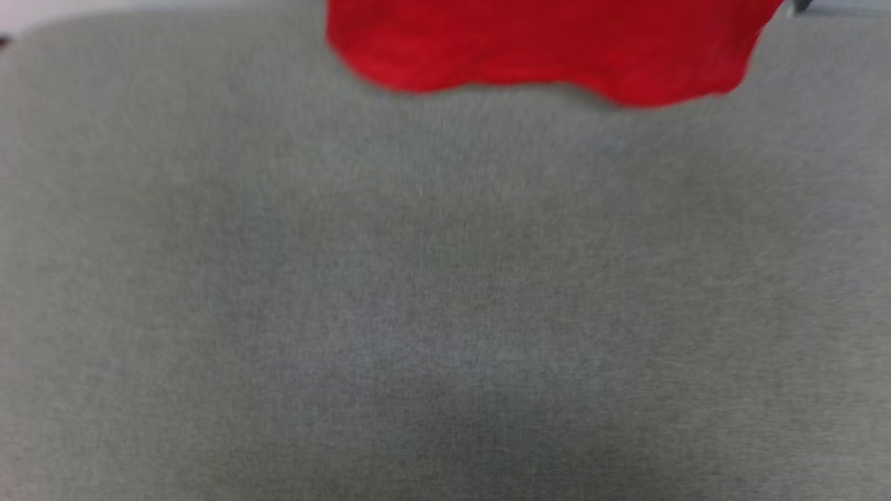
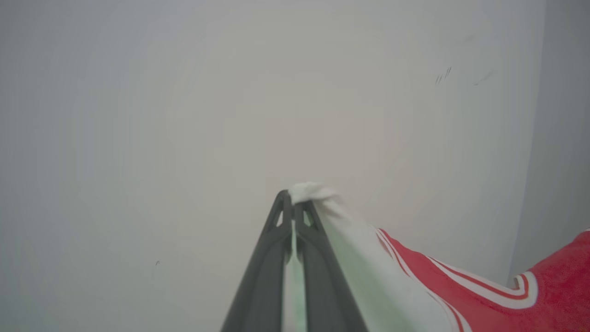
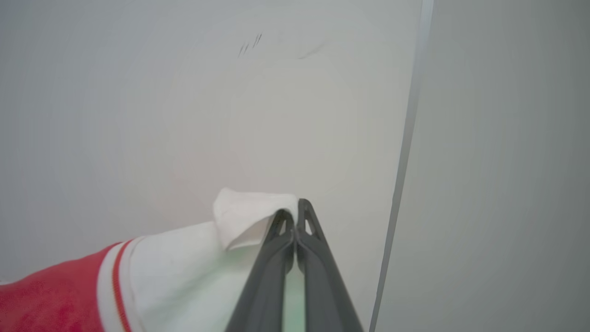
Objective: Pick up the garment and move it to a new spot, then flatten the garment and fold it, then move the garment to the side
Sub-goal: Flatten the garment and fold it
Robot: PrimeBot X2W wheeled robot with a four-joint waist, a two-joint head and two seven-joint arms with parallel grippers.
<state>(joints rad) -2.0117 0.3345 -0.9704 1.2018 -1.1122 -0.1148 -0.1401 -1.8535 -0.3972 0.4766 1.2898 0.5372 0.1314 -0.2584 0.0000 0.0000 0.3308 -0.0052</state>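
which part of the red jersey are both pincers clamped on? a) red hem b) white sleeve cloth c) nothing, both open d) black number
B: the wrist views show the left pincer and the right pincer each shut on white sleeve cloth of the red jersey, with its red body trailing away.

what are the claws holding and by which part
The jersey, held by both: the left claw pinches white sleeve cloth at its tips, and the right claw pinches white cloth on the other side.
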